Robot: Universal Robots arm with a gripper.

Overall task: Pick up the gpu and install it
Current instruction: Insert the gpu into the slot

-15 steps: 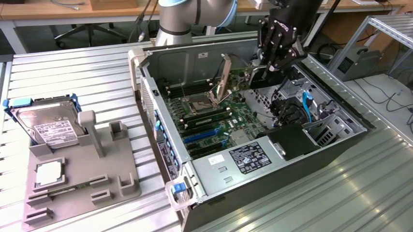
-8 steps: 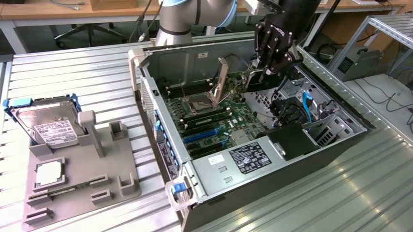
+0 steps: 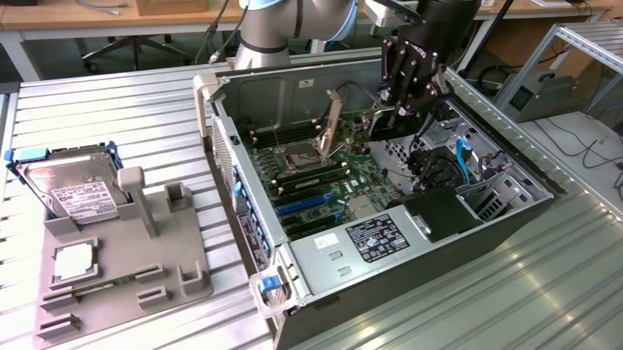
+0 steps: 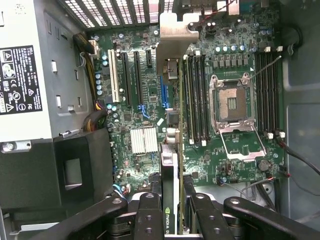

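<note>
Now pinched upright and edge-on between the fingers [image 4: 150, 212] of the gripper [image 4: 173, 200]: the gpu [image 4: 169, 182], NVIDIA logo showing. Hanging over the motherboard [image 4: 150, 97] inside the open computer case [image 3: 322, 292], open CPU socket [image 4: 234, 102] just beside the gripper.

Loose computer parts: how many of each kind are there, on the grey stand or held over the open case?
hard drive: 1
square silver chip: 1
gpu, held in the gripper: 1
memory stick: 1
Total: 4
</note>
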